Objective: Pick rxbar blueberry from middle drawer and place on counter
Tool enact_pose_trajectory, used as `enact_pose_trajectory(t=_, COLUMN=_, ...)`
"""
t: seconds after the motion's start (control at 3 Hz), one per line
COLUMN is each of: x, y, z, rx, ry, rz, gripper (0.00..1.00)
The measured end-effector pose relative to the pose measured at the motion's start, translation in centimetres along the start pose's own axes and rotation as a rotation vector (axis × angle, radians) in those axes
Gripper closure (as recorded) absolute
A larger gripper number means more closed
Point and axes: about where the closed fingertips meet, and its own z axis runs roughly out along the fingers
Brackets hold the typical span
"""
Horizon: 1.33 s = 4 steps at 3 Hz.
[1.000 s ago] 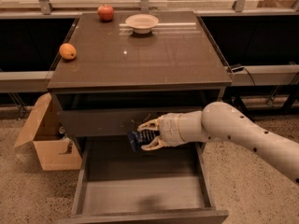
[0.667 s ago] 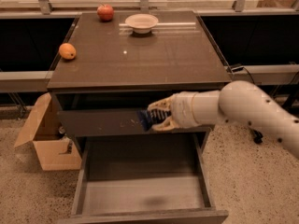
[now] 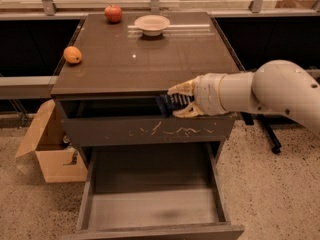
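My gripper (image 3: 176, 101) is shut on the rxbar blueberry (image 3: 170, 103), a dark navy bar with faint white print. It holds the bar in the air just in front of the counter's front edge, at about counter height. The counter (image 3: 145, 59) is a glossy dark brown top. The middle drawer (image 3: 152, 209) is pulled open below, with a bare grey floor. My white arm (image 3: 270, 91) reaches in from the right.
A red apple (image 3: 113, 13) and a white bowl (image 3: 152, 24) stand at the back of the counter, an orange (image 3: 73, 54) at its left edge. A scratched drawer front (image 3: 150, 130) sits under the top. An open cardboard box (image 3: 52, 146) stands on the floor at left.
My gripper has lifted the bar from in front of the scratched drawer front up to the counter's front edge. The arm has risen with it.
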Motion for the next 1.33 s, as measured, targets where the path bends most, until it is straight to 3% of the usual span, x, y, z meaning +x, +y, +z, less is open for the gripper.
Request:
enact_pose_trajectory(t=0.33, x=0.6, y=-2.6, z=0.3, rx=0.041, ry=-0.002, rz=-0.022, gripper=1.00)
enact_pose_trajectory(t=0.67, x=2.4, y=-8.7, z=2.1, rx=0.095, ry=-0.054, rz=-0.039, gripper=1.00)
enact_pose_trajectory(t=1.0, x=5.3, y=-13.7, z=2.2, rx=0.140, ry=-0.032, rz=0.021, gripper=1.00)
enact_pose_trajectory(t=1.33, x=9.8, y=-16.9, z=3.3, rx=0.199, ry=0.000, rz=0.148, gripper=1.00)
